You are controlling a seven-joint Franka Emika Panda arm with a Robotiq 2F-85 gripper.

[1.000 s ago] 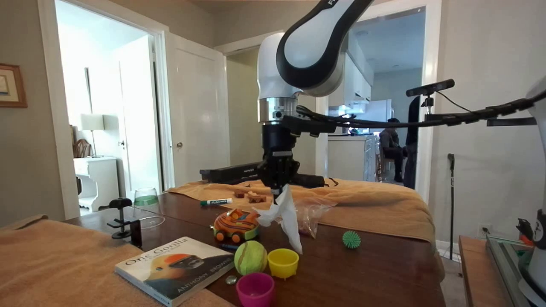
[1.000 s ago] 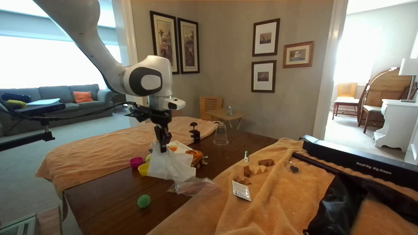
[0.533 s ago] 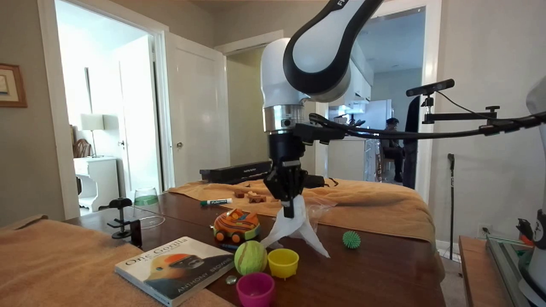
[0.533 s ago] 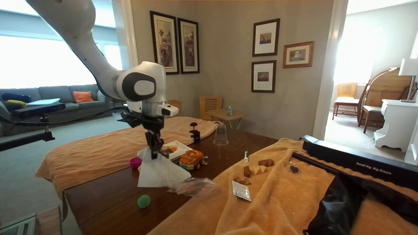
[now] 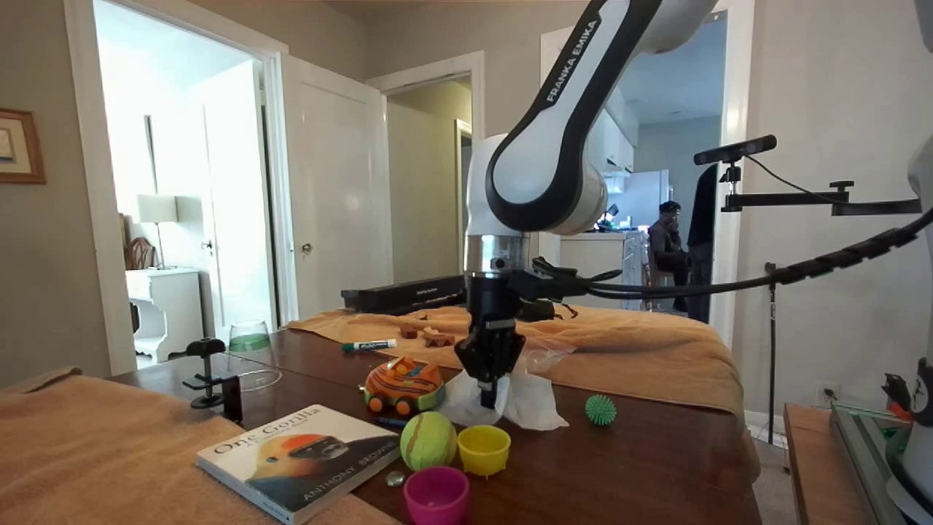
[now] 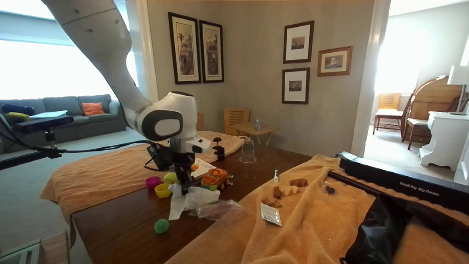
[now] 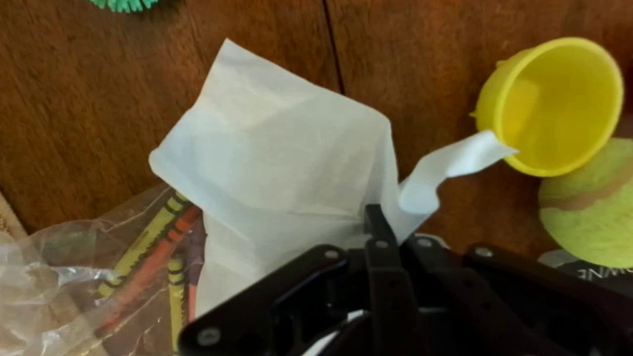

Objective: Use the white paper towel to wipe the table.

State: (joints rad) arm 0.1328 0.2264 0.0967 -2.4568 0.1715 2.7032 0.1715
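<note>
Hand [image 5: 488, 397] low over the table [image 5: 619, 474], pointing down, pressed together on a bunched fold of the white paper towel [image 7: 296, 163]. Single hand, so nothing to choose there. Towel lies right below and around the grip; its lower part looks to be resting on the table in both exterior views.

Wrist view: broad part of the sheet fans out left of the grip, toward the green spiky ball [image 7: 123, 4] and across an edge of the crayon bag [image 7: 74, 272]. A narrow curl runs the opposite way, tip overlapping the rim of the yellow cup [image 7: 554, 109]; touching or just above, cannot tell. Long axis hard to call, sheet too crumpled.

My reading: wiping stage. The stroke turns on the strip of table between ball and cup, upward in the wrist view. That line should spare the bag and the toy car [image 5: 403, 385] near the towel; swinging along the curl could shove the cup.
</note>
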